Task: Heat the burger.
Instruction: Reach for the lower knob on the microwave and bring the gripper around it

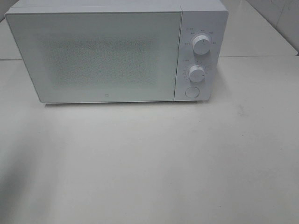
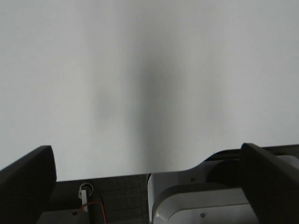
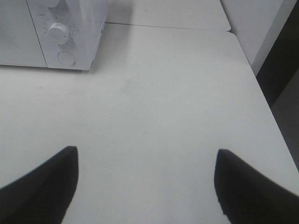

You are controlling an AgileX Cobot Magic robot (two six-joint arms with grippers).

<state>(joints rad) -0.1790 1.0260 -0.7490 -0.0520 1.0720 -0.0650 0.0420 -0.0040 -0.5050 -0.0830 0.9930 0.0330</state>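
1. Microwave (image 1: 107,56) at back of table (image 1: 149,163), door shut; top knob (image 1: 201,45), lower knob (image 1: 196,73) and button (image 1: 192,92) on its right panel.
2. Left gripper (image 2: 145,148) spread wide, empty, over table edge.
3. Right gripper (image 3: 145,150) spread wide, empty, above table, off microwave's knob-side corner.
4. Burger not in any view; cannot tell where.

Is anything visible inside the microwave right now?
The microwave has its door shut. Its speckled window shows only pale haze, so the cavity is hidden; whether a burger sits inside cannot be told.
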